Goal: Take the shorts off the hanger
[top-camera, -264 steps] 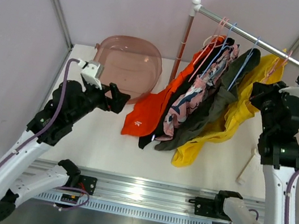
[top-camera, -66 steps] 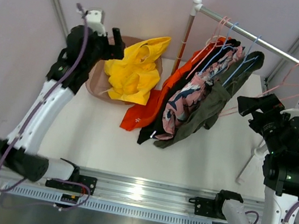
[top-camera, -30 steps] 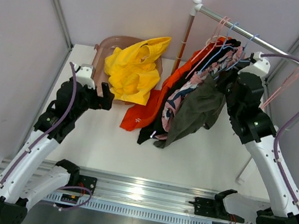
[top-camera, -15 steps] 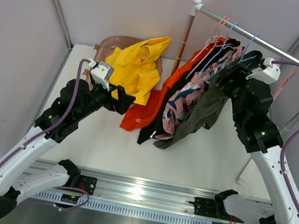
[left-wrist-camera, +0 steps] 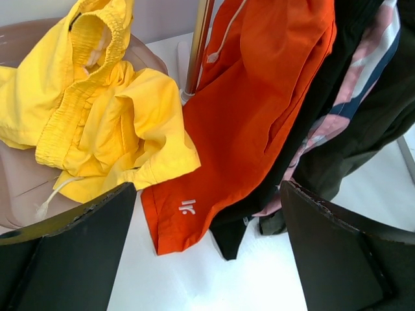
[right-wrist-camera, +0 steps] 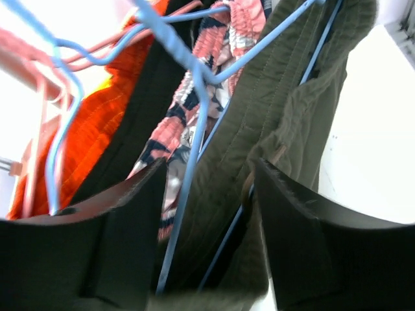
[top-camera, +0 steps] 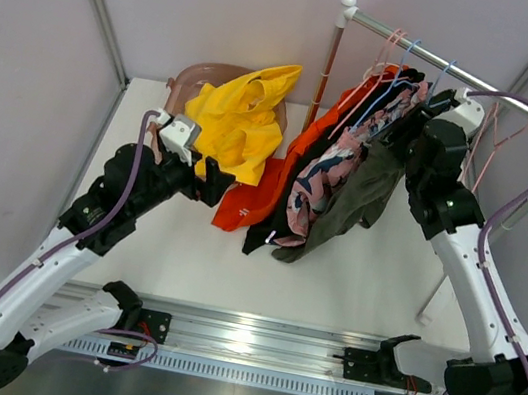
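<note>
Shorts: yellow shorts (top-camera: pixel 236 122) lie in a pink basin (top-camera: pixel 185 78). Orange shorts (top-camera: pixel 253 201), black shorts (top-camera: pixel 256 242), patterned shorts (top-camera: pixel 317 181) and olive shorts (top-camera: pixel 362 189) hang from a rail (top-camera: pixel 448 66) above a white table (top-camera: pixel 195 247). Lilac walls (top-camera: pixel 225 8). The orange shorts bear a white logo (left-wrist-camera: pixel 187 207), unreadable. Both the left gripper (left-wrist-camera: pixel 207 191) and the right gripper (right-wrist-camera: pixel 207 194) are wide, the right straddling olive cloth.

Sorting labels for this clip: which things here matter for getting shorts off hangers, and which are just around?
Job: yellow shorts, orange shorts, black shorts, patterned shorts, green shorts, hangers, rail, basin.
Just around: table, metal track.
</note>
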`<state>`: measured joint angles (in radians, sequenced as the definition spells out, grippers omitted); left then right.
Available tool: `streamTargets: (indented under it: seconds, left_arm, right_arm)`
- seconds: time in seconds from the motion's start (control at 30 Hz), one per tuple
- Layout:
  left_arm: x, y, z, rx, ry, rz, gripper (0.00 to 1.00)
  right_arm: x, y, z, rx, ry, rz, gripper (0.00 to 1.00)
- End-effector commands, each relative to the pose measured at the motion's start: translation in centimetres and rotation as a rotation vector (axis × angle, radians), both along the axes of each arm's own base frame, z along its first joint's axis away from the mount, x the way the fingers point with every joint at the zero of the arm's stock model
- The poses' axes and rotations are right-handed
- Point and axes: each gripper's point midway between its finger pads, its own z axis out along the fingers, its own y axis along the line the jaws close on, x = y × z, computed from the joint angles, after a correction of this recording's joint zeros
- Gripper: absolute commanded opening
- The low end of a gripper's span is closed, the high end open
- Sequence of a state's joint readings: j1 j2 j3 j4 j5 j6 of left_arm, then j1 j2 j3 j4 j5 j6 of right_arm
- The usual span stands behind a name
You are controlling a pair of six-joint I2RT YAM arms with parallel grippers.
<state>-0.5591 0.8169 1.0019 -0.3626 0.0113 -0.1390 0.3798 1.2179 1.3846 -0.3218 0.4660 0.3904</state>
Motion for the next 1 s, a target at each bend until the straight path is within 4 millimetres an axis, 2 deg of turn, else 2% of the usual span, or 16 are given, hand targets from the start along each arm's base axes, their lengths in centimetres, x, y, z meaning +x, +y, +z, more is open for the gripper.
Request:
streamTargets:
  seconds: [0.0, 0.03, 0.17, 0.23, 0.27, 0.4, 0.47, 0.5, 0.53, 0.63, 0.67, 0.73, 0.8, 0.87, 0.9, 0.97]
  left_arm:
    - [-0.1, 0.1, -0.6, 0.016, -0.019, -0.003, 0.99]
    - [-0.1, 0.1, -0.7, 0.014, -0.018, -0.002, 0.99]
    - [-0.1, -0.3, -1.2, 0.0, -0.012, -0.017, 0.99]
    - [-0.1, -0.7, -2.1, -0.009, 0.002, -0.031, 0.99]
    - [-0.3, -0.9, -2.6, -0.006, 0.011, -0.045, 0.99]
    - [-0.7, -1.7, -2.2, -0.02, 0.012, -0.097, 0.99]
    - [-2.0, -3.3, -1.2, -0.05, 0.014, -0.212, 0.99]
    - [-2.6, -4.0, -0.7, -0.064, 0.014, -0.263, 0.99]
    - [-3.4, -5.0, 1.2, -0.105, -0.003, -0.317, 0.99]
    - [-6.6, -8.5, 4.6, -0.192, -0.037, -0.531, 0.99]
    - [-6.9, -9.6, 4.8, -0.2, -0.03, -0.574, 0.99]
    - [-8.7, -11.9, 7.0, -0.229, -0.086, -0.674, 0.99]
    - [-8.2, -14.3, 6.8, -0.222, -0.079, -0.695, 0.99]
    - [-9.5, -16.8, 7.3, -0.232, -0.087, -0.757, 0.99]
    - [-9.4, -18.5, 6.2, -0.216, -0.064, -0.773, 0.99]
    - [-10.2, -20.8, 7.6, -0.254, -0.112, -0.804, 0.99]
  right_arm:
    - [1.2, -0.3, 2.7, 0.049, -0.076, 0.0, 0.56]
    - [1.4, -0.2, 2.6, 0.052, -0.074, -0.001, 0.53]
    - [1.9, -0.6, 1.9, 0.052, -0.057, -0.011, 0.16]
    - [1.8, -1.1, 1.7, 0.052, -0.049, -0.026, 0.03]
    - [1.4, -1.4, 2.1, 0.053, -0.058, -0.031, 0.0]
    - [-0.1, -2.8, 3.2, 0.059, -0.083, -0.052, 0.0]
    - [-0.8, -3.3, 3.6, 0.061, -0.09, -0.055, 0.0]
    - [-1.7, -3.5, 4.7, 0.07, -0.116, -0.053, 0.0]
    - [-2.1, -3.6, 5.0, 0.074, -0.118, -0.05, 0.0]
    - [-4.1, -3.5, 6.8, 0.112, -0.161, -0.021, 0.0]
    - [-4.6, -3.3, 7.3, 0.131, -0.172, -0.01, 0.0]
    - [-5.9, -3.6, 8.4, 0.154, -0.192, -0.005, 0.0]
    - [-6.7, -3.4, 8.8, 0.183, -0.198, 0.008, 0.0]
    - [-7.3, -3.0, 9.0, 0.204, -0.203, 0.027, 0.0]
    - [-7.4, -2.5, 8.9, 0.216, -0.195, 0.046, 0.0]
    - [-7.3, -1.9, 8.4, 0.222, -0.175, 0.057, 0.0]
